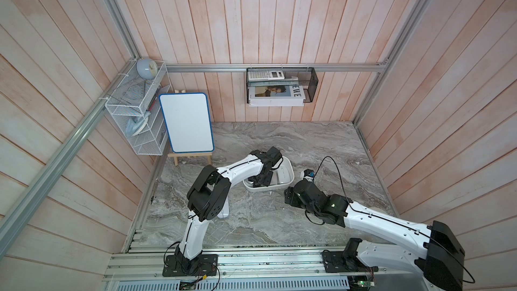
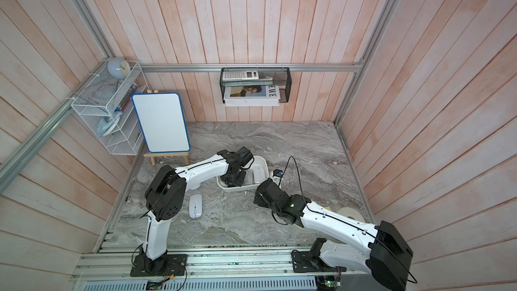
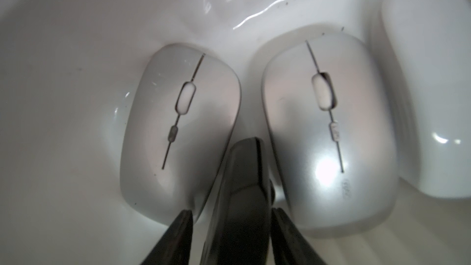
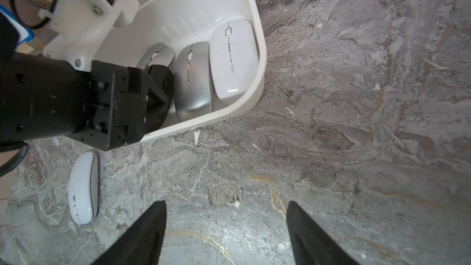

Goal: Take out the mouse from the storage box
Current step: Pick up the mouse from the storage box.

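Left gripper: down inside the storage box, with its fingertips a little apart at the near ends of two silver mice. A dark mouse fills the gap between the tips. I cannot tell whether the jaws clamp it.
Right gripper: jaws wide apart and empty, above bare marble table just beside the box's near rim.
Storage box: white tub near the middle of the table in both top views, with the left arm's wrist reaching over it.
Mice in the box: four, side by side lengthwise. A smaller silver mouse is next to a dark mouse, then comes a larger silver mouse, which is next to a white mouse against the box's end wall.
Mouse outside: a white mouse lies on the table beside the left arm, well apart from the box.
In the way: the two silver mice lie close together, and the white mouse presses against the larger silver one. The left arm hides much of the box interior in both top views.
Beside the box: the small blue-and-black item is the camera on the right gripper.
Back left: a whiteboard on a wooden easel, and a white wire rack with a round clock on top.
Back wall: a black mesh basket holds a calculator and a book.
Right edge: a roll of tape is partly hidden behind the right arm.
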